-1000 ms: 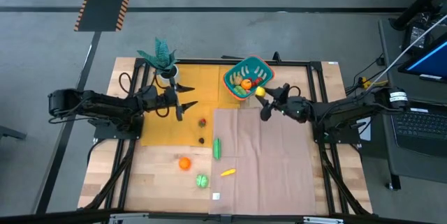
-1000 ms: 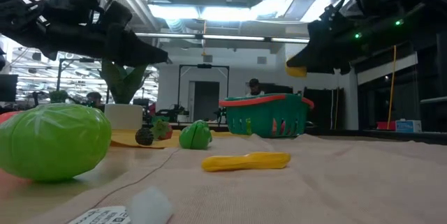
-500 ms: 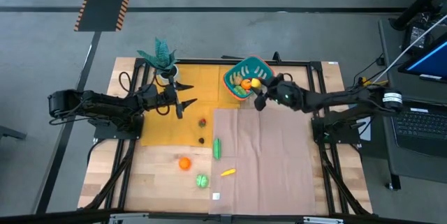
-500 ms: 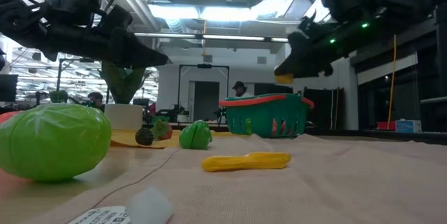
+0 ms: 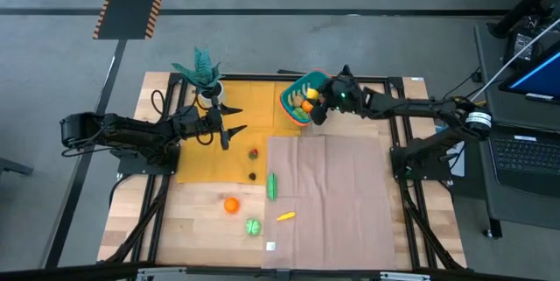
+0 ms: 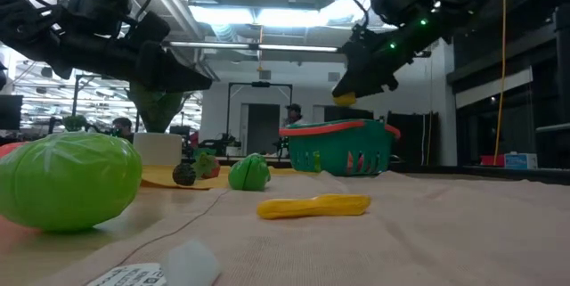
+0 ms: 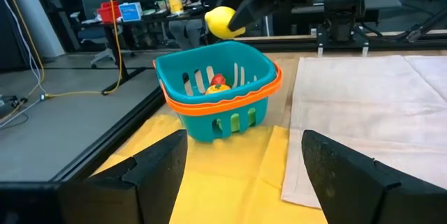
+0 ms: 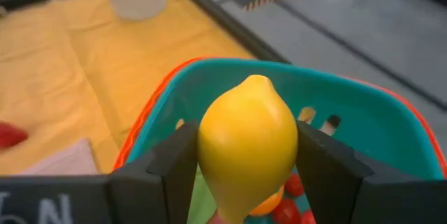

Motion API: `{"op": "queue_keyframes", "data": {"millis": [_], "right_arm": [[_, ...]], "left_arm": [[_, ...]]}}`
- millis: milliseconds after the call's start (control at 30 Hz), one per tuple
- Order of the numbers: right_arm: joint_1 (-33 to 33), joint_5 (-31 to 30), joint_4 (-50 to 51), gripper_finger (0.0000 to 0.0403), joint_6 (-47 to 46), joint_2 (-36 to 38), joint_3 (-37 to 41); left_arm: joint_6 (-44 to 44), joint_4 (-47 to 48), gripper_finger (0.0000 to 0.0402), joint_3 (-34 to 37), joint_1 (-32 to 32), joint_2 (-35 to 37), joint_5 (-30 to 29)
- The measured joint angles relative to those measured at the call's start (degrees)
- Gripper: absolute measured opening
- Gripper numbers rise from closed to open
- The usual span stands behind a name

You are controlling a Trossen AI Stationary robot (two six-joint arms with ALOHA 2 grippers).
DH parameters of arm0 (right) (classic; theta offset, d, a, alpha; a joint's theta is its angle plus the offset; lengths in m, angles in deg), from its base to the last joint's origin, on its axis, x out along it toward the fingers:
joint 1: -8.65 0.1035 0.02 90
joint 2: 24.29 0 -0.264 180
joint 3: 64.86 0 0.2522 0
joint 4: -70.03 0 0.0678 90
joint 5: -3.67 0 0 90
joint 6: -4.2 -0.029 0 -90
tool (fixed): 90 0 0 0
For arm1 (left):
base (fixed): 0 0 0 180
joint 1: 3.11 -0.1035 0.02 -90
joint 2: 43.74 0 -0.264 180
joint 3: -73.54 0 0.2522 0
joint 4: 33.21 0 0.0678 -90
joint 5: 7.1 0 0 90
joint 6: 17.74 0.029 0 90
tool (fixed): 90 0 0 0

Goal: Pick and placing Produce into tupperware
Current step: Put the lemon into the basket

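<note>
My right gripper (image 8: 248, 161) is clamped on a yellow toy lemon (image 8: 248, 151), one dark finger (image 8: 174, 161) pressed to each side of it. I hold the lemon in the air directly above the teal tub (image 8: 363, 123) with the orange-red rim, clear of the rim. From table height the lemon (image 6: 345, 98) shows as a yellow spot under my gripper (image 6: 356, 85), well above the tub (image 6: 343, 150). Seen from overhead, my right arm reaches across from the right side of the table and my gripper (image 5: 320, 104) sits over the tub (image 5: 302, 88) at the table's far edge.

Inside the tub lie several pieces already: something orange, some small red ones and a green one (image 8: 202, 196).

My left gripper (image 5: 229, 123) hangs over the yellow cloth (image 5: 206, 158) on the left half of the table, its fingers (image 7: 157, 165) spread apart and holding nothing, pointed toward the tub (image 7: 216, 98).

Other produce lies out on the table: a red strawberry (image 5: 254, 152) and a small dark piece (image 5: 253, 175) on the yellow cloth, a green cucumber (image 5: 271, 185) at the edge of the tan cloth (image 5: 341, 202), an orange (image 5: 231, 204), a round green piece (image 5: 253, 226) and a yellow pepper-like piece (image 5: 285, 216) nearer the front. A teal potted plant (image 5: 201, 69) in a white pot stands at the far left corner of the yellow cloth.
</note>
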Motion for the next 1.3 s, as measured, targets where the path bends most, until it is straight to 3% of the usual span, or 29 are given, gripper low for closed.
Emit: {"op": "queue_keyframes", "data": {"millis": [333,567,900,1300], "right_arm": [[-3.78,7.89,25.06,0.0209,-0.07,-4.54,-14.64],[-6.42,10.82,30.72,0.0209,1.42,-8.11,-20.56],[-6.74,11.92,29.96,0.0209,2.96,-12.94,-22.18],[-6.63,17.82,20.44,0.0209,3.24,-23.94,-22.15]], "left_arm": [[-0.02,0.33,0.0275,0.0,0.0,0.0,0.19],[-0.02,0.68,0.0275,0.0,0.0,0.0,0.21],[-0.05,3.43,0.0275,0.0,0.0,0.0,0.21],[-0.07,3.91,0.0275,0.0,0.0,0.0,0.19]]}}
